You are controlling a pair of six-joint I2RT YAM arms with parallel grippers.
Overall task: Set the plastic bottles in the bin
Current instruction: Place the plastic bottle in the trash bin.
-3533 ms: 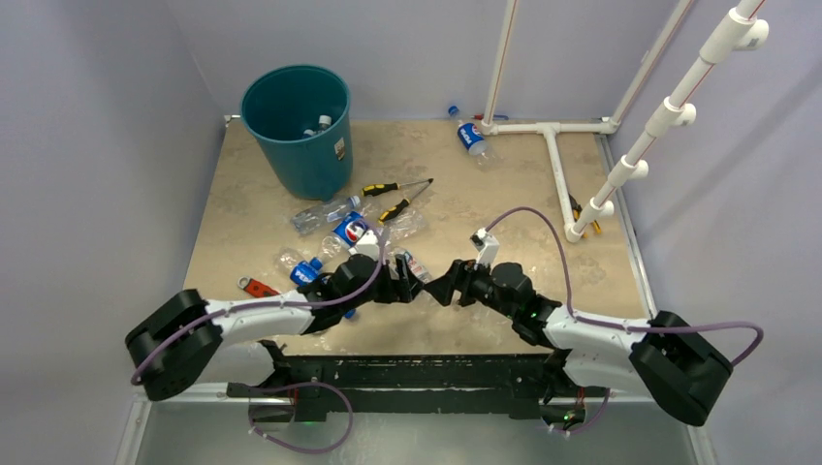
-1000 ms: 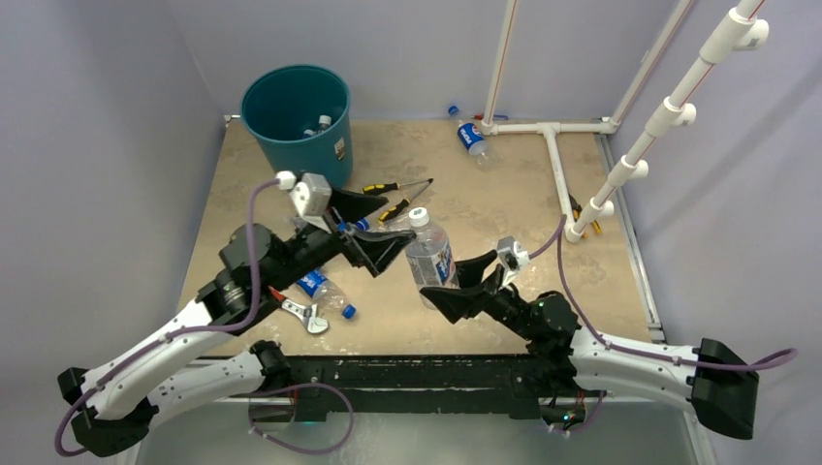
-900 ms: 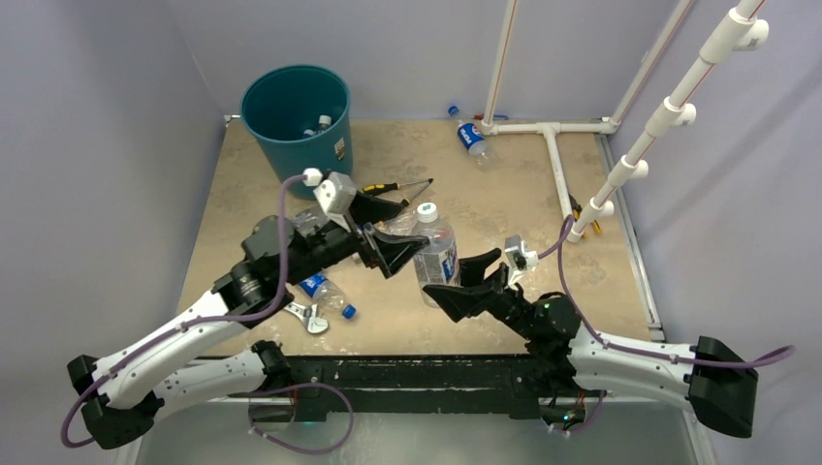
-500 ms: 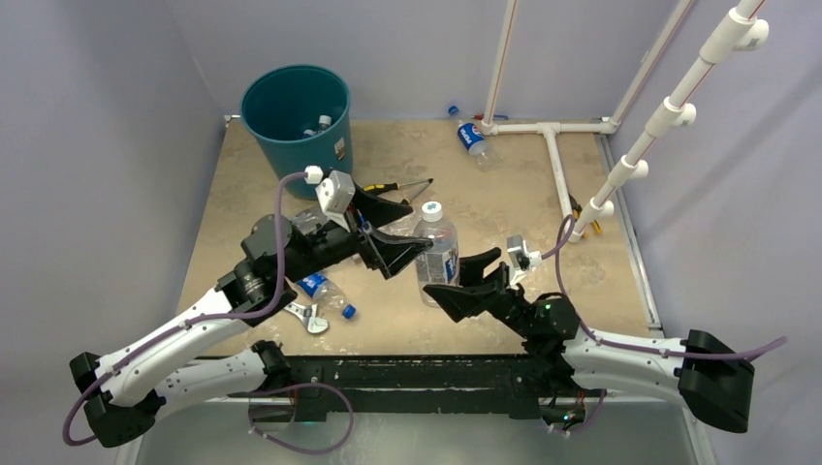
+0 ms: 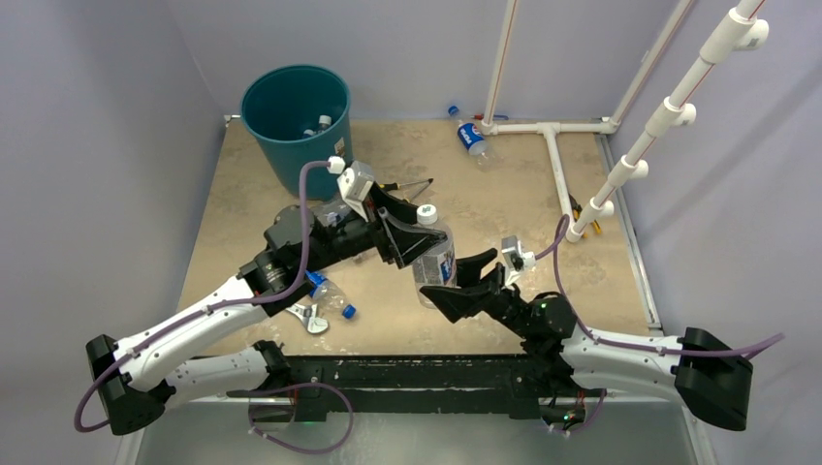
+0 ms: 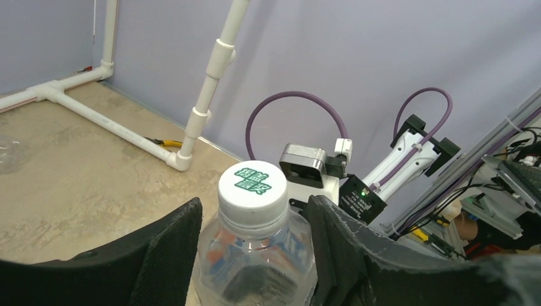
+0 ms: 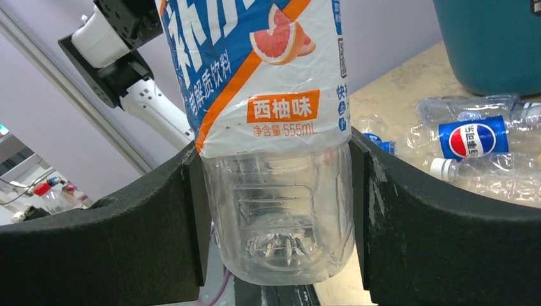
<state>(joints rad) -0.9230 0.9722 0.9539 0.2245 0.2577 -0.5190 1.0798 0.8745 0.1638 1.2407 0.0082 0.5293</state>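
The right claw [image 7: 277, 210] was clamped on the lower body of a clear bottle [image 5: 433, 254] with a blue-and-orange grapefruit label. It held the bottle upright and, by the look of the wrist view, clear of the worktop [image 5: 504, 194], midway between the two arms. The left claw [image 6: 252, 252] had its fingers astride the bottle's shoulder just under the white cap [image 6: 252, 185]. Whether they pressed on the plastic or only stood beside it could not be told. This read as a hand-over, since the bin [image 5: 305, 160] stood at the far left corner, on the left arm's side, with a couple of bottles inside. To do it well, the left claw needed to close firmly at the shoulder, where the bottle was likely stiffer than its thin belly, before the right one let go. An early release would probably have dropped it among the loose Pepsi bottles [image 7: 475, 140] lying on the worktop near the bin. The right fingers then needed to open wide and back straight off toward their own base, so as not to drag the label. The carry wanted enough height to pass the bin's rim, with the drop made over the middle of the opening. A lone Pepsi bottle [image 5: 471, 137] lay far off by the white pipe frame [image 5: 555, 165], so much of the task seemed left to do.
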